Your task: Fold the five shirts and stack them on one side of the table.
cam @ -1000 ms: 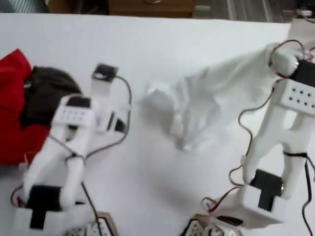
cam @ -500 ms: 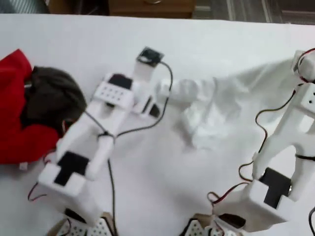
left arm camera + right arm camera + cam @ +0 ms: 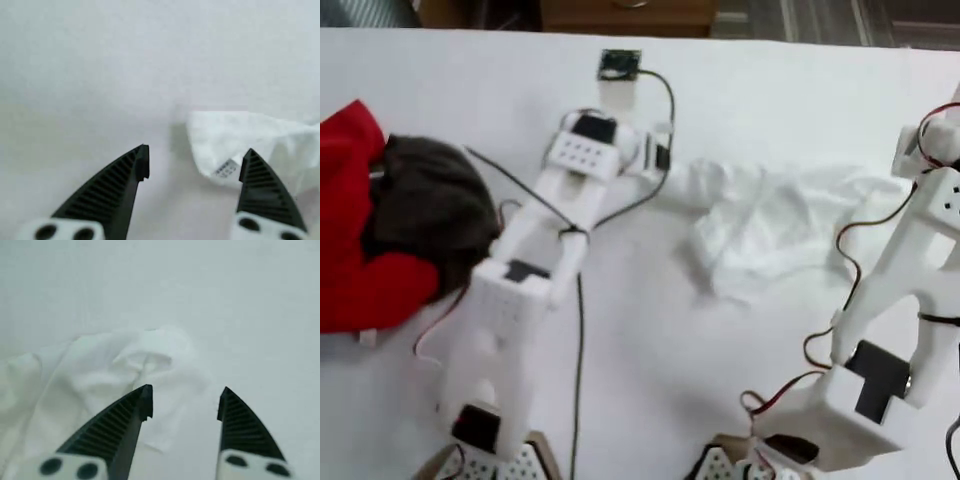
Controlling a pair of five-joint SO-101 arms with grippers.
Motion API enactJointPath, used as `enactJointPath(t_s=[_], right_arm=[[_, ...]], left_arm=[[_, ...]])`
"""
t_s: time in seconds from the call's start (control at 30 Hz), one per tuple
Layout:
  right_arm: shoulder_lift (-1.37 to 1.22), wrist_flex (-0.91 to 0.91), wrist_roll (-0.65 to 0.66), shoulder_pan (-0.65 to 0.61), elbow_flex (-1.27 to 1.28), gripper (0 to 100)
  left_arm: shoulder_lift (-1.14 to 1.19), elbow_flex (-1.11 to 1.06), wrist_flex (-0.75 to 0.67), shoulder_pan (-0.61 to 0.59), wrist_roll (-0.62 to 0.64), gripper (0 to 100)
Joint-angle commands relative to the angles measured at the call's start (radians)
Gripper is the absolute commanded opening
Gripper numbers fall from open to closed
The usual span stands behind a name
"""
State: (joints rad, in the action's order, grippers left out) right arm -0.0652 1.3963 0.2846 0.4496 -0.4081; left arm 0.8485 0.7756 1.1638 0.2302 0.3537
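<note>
Shirt in white point(image 3: 770, 225) lies crumpled and stretched sideways across the middle-right of the pale surface point(image 3: 650, 380), between the two arms. The left pincer point(image 3: 196, 150) hangs released at one end of it, fingers spread, with a corner bearing a small label just inside one fingertip and nothing gripped. The right pincer point(image 3: 185, 388) is released too, spread over bunched cloth at the other end. Well apart, at the surface's left edge, a dark shirt point(image 3: 425, 205) sits heaped on a red shirt point(image 3: 350, 240).
</note>
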Motion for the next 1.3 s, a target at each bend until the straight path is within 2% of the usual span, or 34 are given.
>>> enactJointPath(t_s=[0.0,0.27,0.57,0.63,0.77,0.87,1.1,1.2,1.27], right_arm=[[0.007,0.035,0.005,-0.012,-0.005,21.8],[0.01,0.036,0.005,-0.016,-0.005,21.8],[0.013,0.036,0.005,-0.016,-0.005,21.8],[0.013,0.036,0.005,-0.016,-0.005,21.8],[0.013,0.048,0.005,-0.018,-0.005,21.8],[0.008,0.056,0.003,-0.018,-0.005,21.8],[0.01,0.056,-0.003,-0.036,-0.005,21.6],[0.015,0.088,-0.003,-0.073,-0.012,21.6],[0.015,0.11,-0.003,-0.107,-0.012,21.6]], left_arm=[[0.078,0.182,0.058,0.015,0.048,31],[0.275,0.453,0.192,0.037,0.044,28],[0.394,0.581,0.21,0.069,0.046,24],[0.402,0.581,0.21,0.081,0.046,19],[0.4,0.582,0.198,0.087,0.009,2],[0.394,0.588,0.216,0.084,-0.06,3],[0.358,0.797,0.4,0.018,-0.066,3],[0.348,0.906,0.486,-0.028,-0.121,3],[0.308,0.888,0.532,-0.058,-0.163,3]])
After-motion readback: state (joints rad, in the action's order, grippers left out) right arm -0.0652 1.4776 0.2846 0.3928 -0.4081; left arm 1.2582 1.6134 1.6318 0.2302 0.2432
